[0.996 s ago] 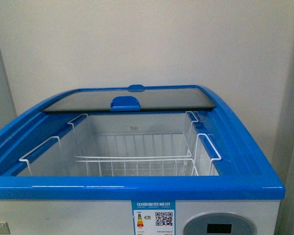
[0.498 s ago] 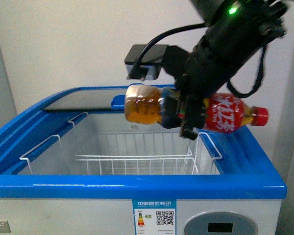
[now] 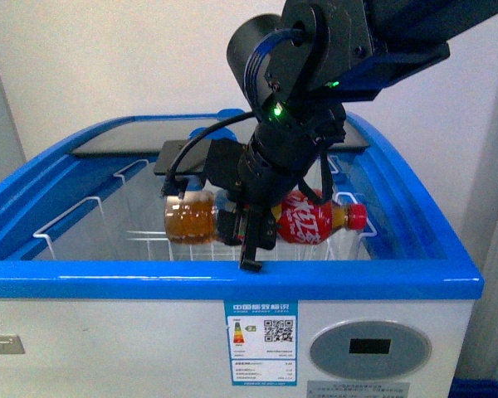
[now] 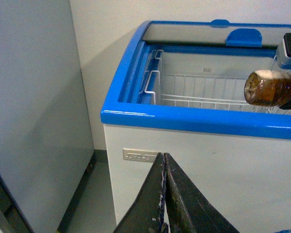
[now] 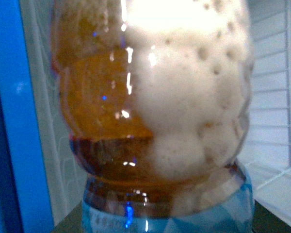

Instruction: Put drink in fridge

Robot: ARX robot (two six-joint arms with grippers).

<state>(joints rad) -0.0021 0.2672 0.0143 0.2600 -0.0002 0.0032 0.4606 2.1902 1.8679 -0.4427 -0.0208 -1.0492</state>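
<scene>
The drink bottle [image 3: 191, 217] holds brown tea and has a red label and a red cap. It lies sideways in my right gripper [image 3: 249, 230], which is shut on its middle. It hangs just inside the open top of the fridge [image 3: 232, 279], level with the blue front rim and above the white wire basket [image 3: 66, 220]. In the right wrist view the foamy bottle [image 5: 150, 121] fills the picture beside the blue rim [image 5: 14, 121]. My left gripper [image 4: 164, 160] is shut on nothing, low in front of the fridge's white front wall [image 4: 208, 170]. The bottle's base [image 4: 269, 87] shows over the rim.
The sliding glass lid [image 3: 124, 137] is pushed to the back, leaving the front half open. A tall grey cabinet [image 4: 34, 97] stands close to the fridge's left side. A plain wall rises behind the fridge.
My right arm has come into the front view with the bottle. It has brought the bottle down and left, from above the rim to the level of the fridge's opening.
</scene>
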